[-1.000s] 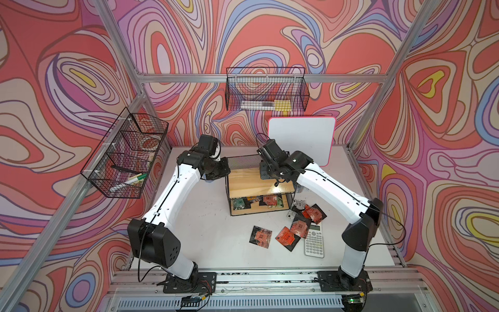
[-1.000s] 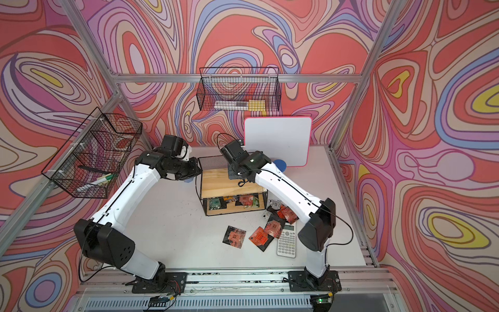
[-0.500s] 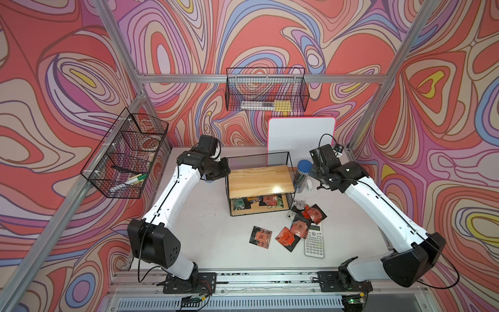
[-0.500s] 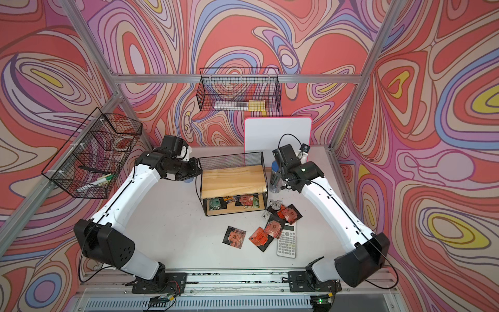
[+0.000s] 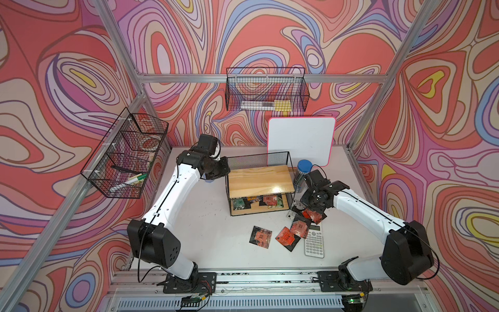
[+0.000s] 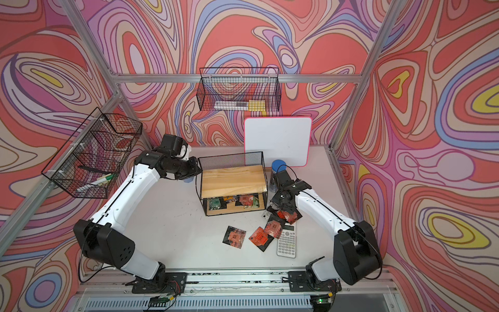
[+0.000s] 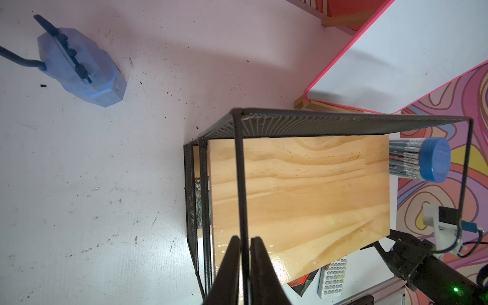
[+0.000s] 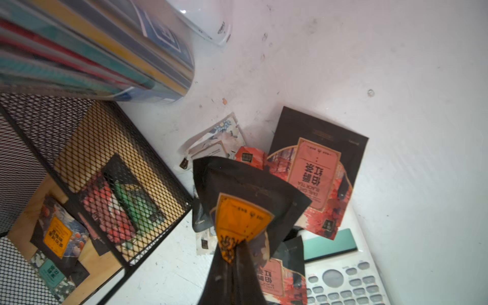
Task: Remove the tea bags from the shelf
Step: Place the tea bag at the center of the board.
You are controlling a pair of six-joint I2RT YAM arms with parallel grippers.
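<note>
- Over the table, in both top views, the shelf (image 5: 259, 179) is seen standing mid-table with its upper board bare. Several tea bags (image 5: 270, 201) are lying on its lower board. Loose sachets (image 5: 286, 239) are scattered on the table in front, beside the calculator (image 5: 314, 241).
- The right gripper (image 5: 310, 208) is positioned just beside the shelf's right end, low over the scattered pile. Its forearm is stretched in from the right and its wrist is pitched down.
- The left gripper (image 6: 197, 169) is set against the shelf's upper left corner, with the elbow raised.
- From the left wrist, the left fingers (image 7: 230, 264) are shown closed on a thin wire rail (image 7: 241, 184) of the shelf's frame. No sachet is held. The shelf is judged to be steadied by this grip.
- From the right wrist, the right fingers (image 8: 219, 285) are shown clamped on one edge of the held tea bag (image 8: 245, 211), a black sachet with an orange label.
- This sachet projects beyond the fingertips, clear of the shelf, above a black-and-red sachet (image 8: 314, 174) lying on the table.
- Release is judged to be the next move, since the drop point lies directly beyond the fingertips.
- The lower-board sachets are visible through the mesh end panel (image 8: 39, 126), on the shelf side of the fingers. The right arm is judged the nearer one for them.
</note>
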